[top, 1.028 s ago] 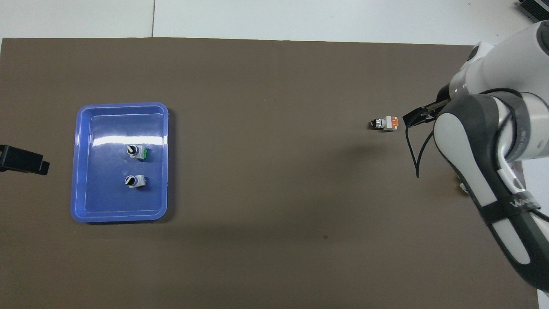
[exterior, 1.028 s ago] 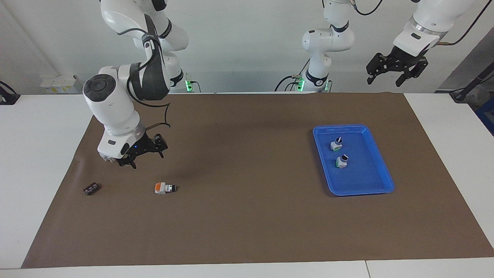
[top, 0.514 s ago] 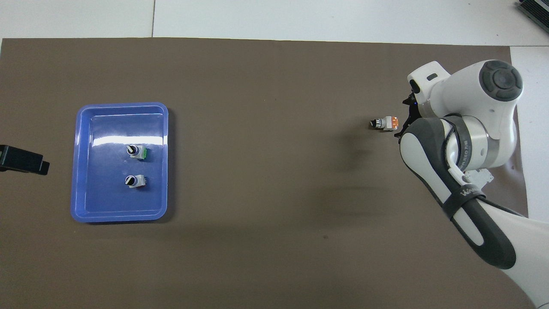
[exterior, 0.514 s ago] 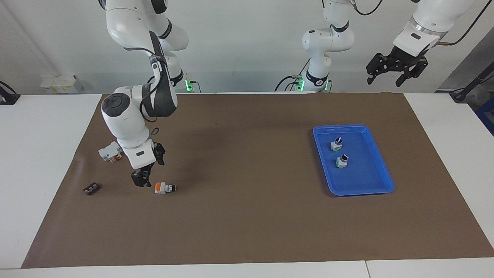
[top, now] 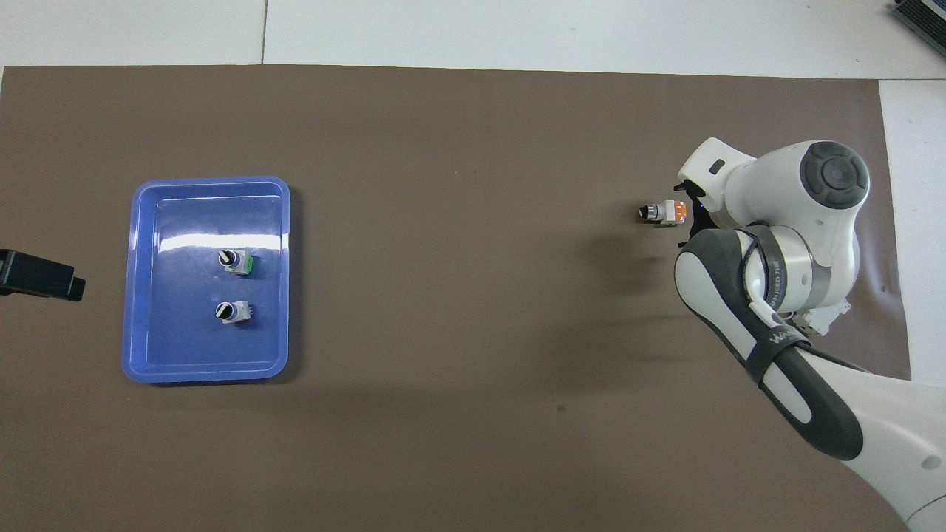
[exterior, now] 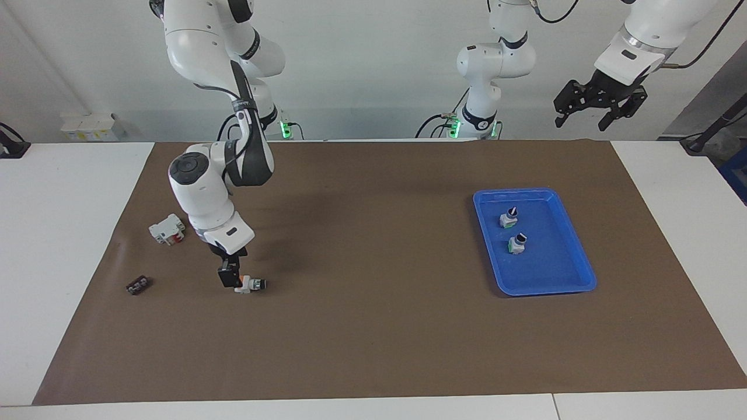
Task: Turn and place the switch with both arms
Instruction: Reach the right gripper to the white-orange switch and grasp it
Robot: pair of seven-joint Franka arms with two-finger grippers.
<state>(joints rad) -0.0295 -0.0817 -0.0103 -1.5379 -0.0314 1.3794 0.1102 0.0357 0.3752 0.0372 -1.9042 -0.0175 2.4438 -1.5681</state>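
Now, facing view shows the tiny dark piece (exterior: 137,285), hidden overhead by the right arm, right gripper (exterior: 229,277) down at the switch's (exterior: 250,284) orange end on the mat (exterior: 373,326), grip unclear, left gripper (exterior: 599,105) waiting high, fingers spread, holding nothing.

Right arm low, left arm raised

The right end effector (exterior: 230,279) points straight down, its wrist bent steeply near the table. The left end effector (exterior: 600,104) waits high, fingers (exterior: 561,116) spread apart.
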